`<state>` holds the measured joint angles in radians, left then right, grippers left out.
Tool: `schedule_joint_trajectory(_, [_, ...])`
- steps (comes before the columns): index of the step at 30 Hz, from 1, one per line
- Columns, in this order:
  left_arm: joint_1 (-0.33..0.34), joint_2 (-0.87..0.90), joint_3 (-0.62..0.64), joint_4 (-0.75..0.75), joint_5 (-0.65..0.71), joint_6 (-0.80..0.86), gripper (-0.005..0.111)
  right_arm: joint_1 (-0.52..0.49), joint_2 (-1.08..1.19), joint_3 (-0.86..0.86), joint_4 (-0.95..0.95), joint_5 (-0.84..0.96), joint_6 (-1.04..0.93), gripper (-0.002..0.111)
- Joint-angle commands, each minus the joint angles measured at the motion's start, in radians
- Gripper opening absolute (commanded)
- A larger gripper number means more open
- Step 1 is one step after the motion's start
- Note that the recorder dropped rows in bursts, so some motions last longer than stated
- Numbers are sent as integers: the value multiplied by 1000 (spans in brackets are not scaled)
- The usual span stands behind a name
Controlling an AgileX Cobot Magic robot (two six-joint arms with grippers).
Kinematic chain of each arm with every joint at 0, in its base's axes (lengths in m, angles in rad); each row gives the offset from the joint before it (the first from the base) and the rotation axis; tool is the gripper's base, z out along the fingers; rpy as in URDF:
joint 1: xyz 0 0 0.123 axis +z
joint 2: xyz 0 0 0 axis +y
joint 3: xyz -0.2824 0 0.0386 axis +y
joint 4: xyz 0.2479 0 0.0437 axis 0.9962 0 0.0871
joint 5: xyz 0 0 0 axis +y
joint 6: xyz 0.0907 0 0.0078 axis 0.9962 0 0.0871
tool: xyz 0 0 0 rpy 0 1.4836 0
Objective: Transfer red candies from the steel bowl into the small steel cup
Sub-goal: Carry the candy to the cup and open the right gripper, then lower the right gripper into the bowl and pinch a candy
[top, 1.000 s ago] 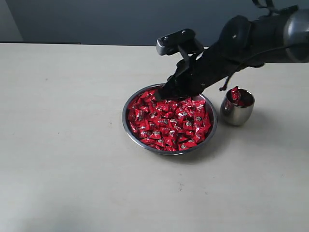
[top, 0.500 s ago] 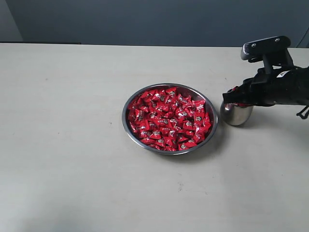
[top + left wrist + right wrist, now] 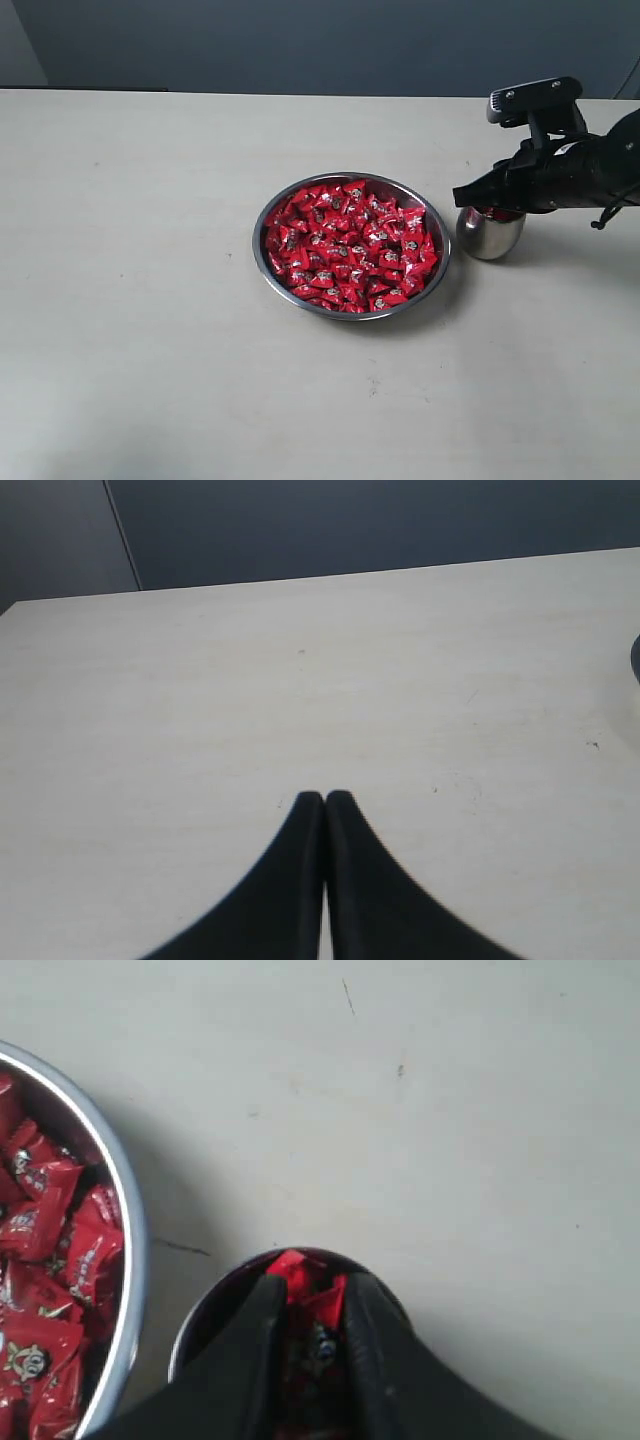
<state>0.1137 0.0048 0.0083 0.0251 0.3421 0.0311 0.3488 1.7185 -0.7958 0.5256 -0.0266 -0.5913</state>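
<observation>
The steel bowl (image 3: 256,248) sits mid-table, heaped with red candies (image 3: 350,245). To its right stands the small steel cup (image 3: 490,238), with red wrappers showing inside it. My right gripper (image 3: 464,194) hovers just over the cup's mouth. In the right wrist view that gripper (image 3: 315,1280) is shut on a red candy (image 3: 293,1264) above the cup's rim (image 3: 192,1322), and the bowl's rim (image 3: 131,1250) runs beside it. My left gripper (image 3: 324,796) is shut and empty over bare table; the exterior view does not show it.
A pale tabletop (image 3: 130,300) stretches wide to the left and front of the bowl. A dark wall (image 3: 300,40) stands behind the table's far edge. The right arm's camera mount (image 3: 535,97) rises above the cup.
My right gripper has left the bowl's far side and swung right to the cup, carrying a candy. Over the last half second it edged slightly left above the cup.
</observation>
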Motion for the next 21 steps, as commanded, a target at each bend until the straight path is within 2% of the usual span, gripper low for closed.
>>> schedule_joint_trajectory(1, [-5,-5,-8,2,-5,-2,0,-11,2,-7,-17,-2,-23,28])
schedule_joint_trajectory(3, [-5,-5,-8,2,-5,-2,0,-11,2,-7,-17,-1,-23,42])
schedule_joint_trajectory(4, [-5,-5,-8,2,-5,-2,0,-11,0,-7,-20,-1,-23,44])
schedule_joint_trajectory(13, [-5,-5,-8,2,-5,-2,0,7,-100,-7,-10,73,-21,44])
schedule_joint_trajectory(21, [-5,-5,-8,2,-5,-2,0,182,-87,-13,-10,133,-119,44])
